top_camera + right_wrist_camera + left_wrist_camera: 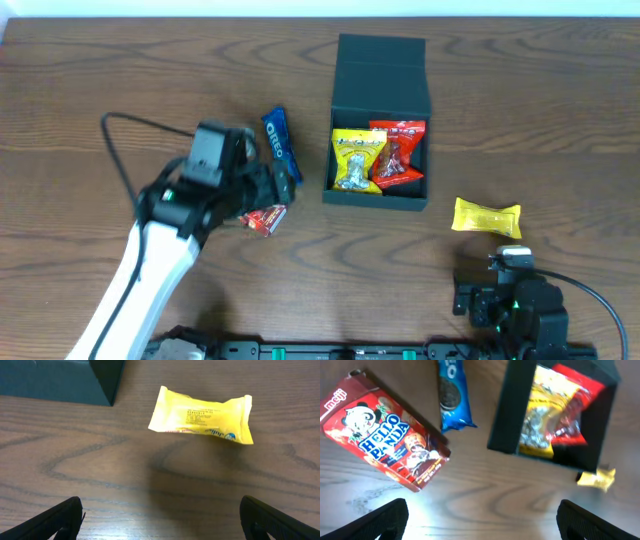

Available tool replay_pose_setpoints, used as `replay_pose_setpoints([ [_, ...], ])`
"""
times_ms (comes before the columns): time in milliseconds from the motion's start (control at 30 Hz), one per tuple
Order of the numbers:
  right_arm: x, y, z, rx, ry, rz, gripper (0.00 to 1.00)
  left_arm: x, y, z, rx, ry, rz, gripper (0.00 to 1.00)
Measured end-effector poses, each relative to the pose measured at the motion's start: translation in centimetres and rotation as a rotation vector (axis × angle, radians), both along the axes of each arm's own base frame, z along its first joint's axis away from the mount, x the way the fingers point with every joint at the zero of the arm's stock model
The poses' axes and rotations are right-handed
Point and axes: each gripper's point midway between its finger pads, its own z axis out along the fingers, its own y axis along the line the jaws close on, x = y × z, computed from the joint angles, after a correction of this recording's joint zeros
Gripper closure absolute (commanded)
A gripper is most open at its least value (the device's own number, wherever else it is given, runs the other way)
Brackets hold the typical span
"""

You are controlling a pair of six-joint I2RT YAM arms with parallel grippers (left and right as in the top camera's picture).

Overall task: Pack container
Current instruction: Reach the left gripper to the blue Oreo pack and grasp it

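Note:
The dark teal-black container (pixel 378 100) stands open at the table's middle, lid flap back, holding a yellow packet (pixel 357 160) and a red packet (pixel 398 152). It also shows in the left wrist view (pixel 506 415). A red Hello Panda packet (pixel 264 218) and a blue Oreo packet (pixel 281 145) lie left of it; both show in the left wrist view, Hello Panda (pixel 382 440) and Oreo (pixel 452 394). My left gripper (pixel 481 520) is open and empty above bare wood beside them. A yellow packet (pixel 487 217) lies right of the container. My right gripper (pixel 162 520) is open and empty, short of that packet (pixel 202 415).
The table is brown wood. A black cable (pixel 125 150) loops from the left arm over the left side. The right arm's base (pixel 515 305) sits at the front right edge. A black rail (pixel 330 350) runs along the front.

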Motion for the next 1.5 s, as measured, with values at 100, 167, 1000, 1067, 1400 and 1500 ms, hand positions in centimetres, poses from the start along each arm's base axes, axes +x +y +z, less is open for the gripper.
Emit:
replay_pose_setpoints([
  [100,0.0,0.0,0.0,0.0,0.0,0.0,0.01,3.0,-0.3,0.0,-0.017,0.031,0.066,0.04],
  [167,0.0,0.0,0.0,0.0,-0.001,0.0,0.01,5.0,-0.3,-0.1,-0.017,0.05,0.093,0.04],
  [1000,0.0,0.0,0.0,0.0,-0.001,0.0,0.01,12.0,0.5,-11.5,0.211,0.259,-0.136,0.04],
  [1067,0.0,0.0,0.0,0.0,-0.001,0.0,0.01,12.1,0.2,-11.9,0.214,0.261,-0.147,0.04],
  [1400,0.0,0.0,0.0,0.0,-0.001,0.0,0.01,12.2,-0.5,-14.9,0.227,0.295,-0.178,0.04],
  [1500,0.0,0.0,0.0,0.0,-0.001,0.0,0.01,12.7,-0.6,-14.9,0.222,0.279,-0.172,0.04],
])
